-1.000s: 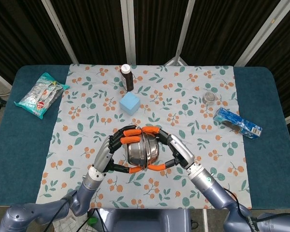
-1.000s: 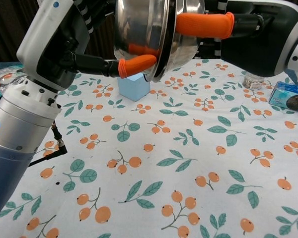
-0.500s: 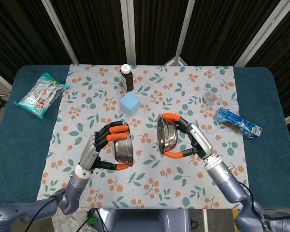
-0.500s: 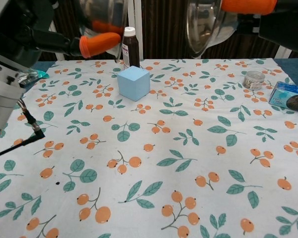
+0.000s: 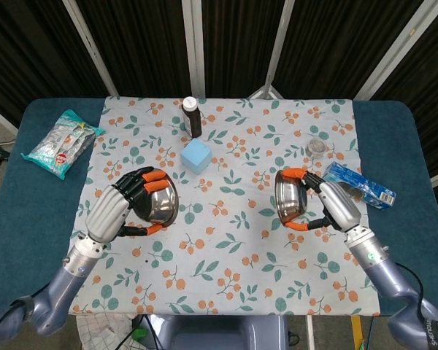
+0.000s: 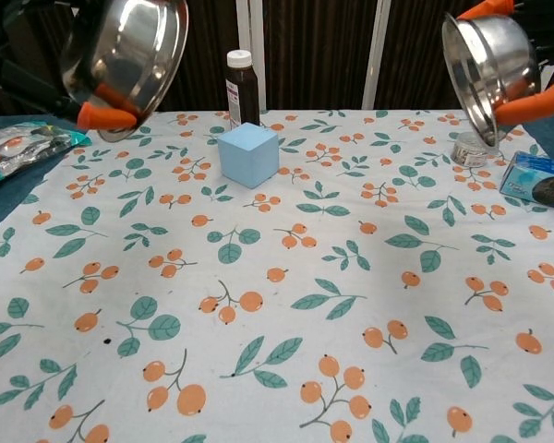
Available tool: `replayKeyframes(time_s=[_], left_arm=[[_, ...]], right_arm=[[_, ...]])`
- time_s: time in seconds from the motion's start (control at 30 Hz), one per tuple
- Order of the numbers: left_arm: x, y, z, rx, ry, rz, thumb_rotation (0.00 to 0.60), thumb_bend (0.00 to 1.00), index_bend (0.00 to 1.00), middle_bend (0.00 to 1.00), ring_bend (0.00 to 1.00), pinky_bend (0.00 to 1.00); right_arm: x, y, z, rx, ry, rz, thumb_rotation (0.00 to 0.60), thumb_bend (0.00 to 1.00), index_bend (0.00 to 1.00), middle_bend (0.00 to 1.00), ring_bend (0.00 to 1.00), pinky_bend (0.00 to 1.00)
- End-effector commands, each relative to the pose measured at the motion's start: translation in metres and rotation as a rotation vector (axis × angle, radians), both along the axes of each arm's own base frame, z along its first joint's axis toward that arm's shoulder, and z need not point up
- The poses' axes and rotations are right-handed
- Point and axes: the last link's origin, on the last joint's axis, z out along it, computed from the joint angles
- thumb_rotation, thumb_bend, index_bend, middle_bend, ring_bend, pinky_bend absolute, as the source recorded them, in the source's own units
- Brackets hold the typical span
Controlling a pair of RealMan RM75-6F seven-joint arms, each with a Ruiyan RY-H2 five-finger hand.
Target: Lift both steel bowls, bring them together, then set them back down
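Both steel bowls, the left bowl (image 5: 161,204) and the right bowl (image 5: 287,197), now sit well apart over the floral cloth (image 5: 226,240), where a second ago we had them pressed together at centre. Our left hand (image 5: 120,208) grips one, our right hand (image 5: 328,204) the other, both tilted and airborne. We judge only the set-down remains.
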Motion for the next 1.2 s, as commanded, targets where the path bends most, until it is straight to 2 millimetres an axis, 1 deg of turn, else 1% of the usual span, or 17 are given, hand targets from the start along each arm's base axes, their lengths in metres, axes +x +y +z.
replayKeyframes(time_s=[0.03, 0.17, 0.33, 0.43, 0.53, 0.67, 0.87, 0.97, 1.03, 1.1, 1.17, 1.2], left_arm=[[-0.016, -0.013, 0.018, -0.07, 0.239, 0.177, 0.6, 0.0, 0.34, 0.22, 0.13, 0.26], [-0.021, -0.017, 0.023, -0.112, 0.336, 0.269, 0.6, 0.0, 0.33, 0.2, 0.13, 0.26], [-0.035, -0.017, 0.02, -0.185, 0.424, 0.379, 0.6, 0.0, 0.32, 0.2, 0.13, 0.26], [-0.049, -0.015, 0.014, -0.23, 0.484, 0.449, 0.6, 0.0, 0.31, 0.19, 0.13, 0.26], [-0.056, -0.011, 0.006, -0.263, 0.496, 0.486, 0.6, 0.0, 0.31, 0.19, 0.13, 0.26], [-0.06, -0.005, -0.009, -0.315, 0.476, 0.507, 0.6, 0.0, 0.31, 0.19, 0.13, 0.26], [-0.064, 0.0, -0.028, -0.348, 0.488, 0.501, 0.6, 0.0, 0.29, 0.16, 0.1, 0.25], [-0.062, 0.002, -0.038, -0.369, 0.477, 0.495, 0.6, 0.0, 0.29, 0.16, 0.1, 0.25], [-0.061, 0.003, -0.044, -0.38, 0.463, 0.492, 0.6, 0.0, 0.29, 0.14, 0.1, 0.25], [-0.059, 0.003, -0.051, -0.408, 0.44, 0.492, 0.6, 0.0, 0.27, 0.12, 0.08, 0.25], [-0.058, 0.003, -0.057, -0.426, 0.439, 0.477, 0.6, 0.0, 0.25, 0.09, 0.04, 0.21], [-0.056, 0.003, -0.06, -0.436, 0.433, 0.469, 0.6, 0.0, 0.23, 0.08, 0.02, 0.18]], right_arm=[[-0.011, 0.001, 0.013, -0.068, 0.357, 0.09, 0.6, 0.1, 0.47, 0.29, 0.43, 0.46], [-0.011, 0.007, 0.011, -0.054, 0.505, 0.117, 0.6, 0.1, 0.47, 0.29, 0.43, 0.47], [-0.01, 0.016, 0.001, 0.003, 0.548, 0.101, 0.6, 0.1, 0.47, 0.29, 0.43, 0.47], [-0.016, 0.019, -0.008, 0.031, 0.62, 0.108, 0.6, 0.1, 0.47, 0.29, 0.43, 0.47], [-0.021, 0.021, -0.017, 0.043, 0.672, 0.118, 0.6, 0.1, 0.47, 0.29, 0.43, 0.46], [-0.026, 0.025, -0.035, 0.065, 0.701, 0.113, 0.6, 0.1, 0.47, 0.29, 0.43, 0.47], [-0.034, 0.026, -0.056, 0.064, 0.781, 0.131, 0.6, 0.1, 0.47, 0.29, 0.42, 0.46], [-0.037, 0.027, -0.066, 0.073, 0.819, 0.129, 0.6, 0.1, 0.47, 0.29, 0.39, 0.42], [-0.039, 0.027, -0.068, 0.076, 0.844, 0.127, 0.6, 0.1, 0.46, 0.29, 0.36, 0.39], [-0.042, 0.027, -0.071, 0.075, 0.881, 0.125, 0.6, 0.1, 0.44, 0.28, 0.31, 0.32], [-0.042, 0.028, -0.073, 0.075, 0.892, 0.109, 0.6, 0.1, 0.41, 0.25, 0.27, 0.27], [-0.042, 0.028, -0.074, 0.079, 0.888, 0.097, 0.6, 0.1, 0.38, 0.23, 0.24, 0.23]])
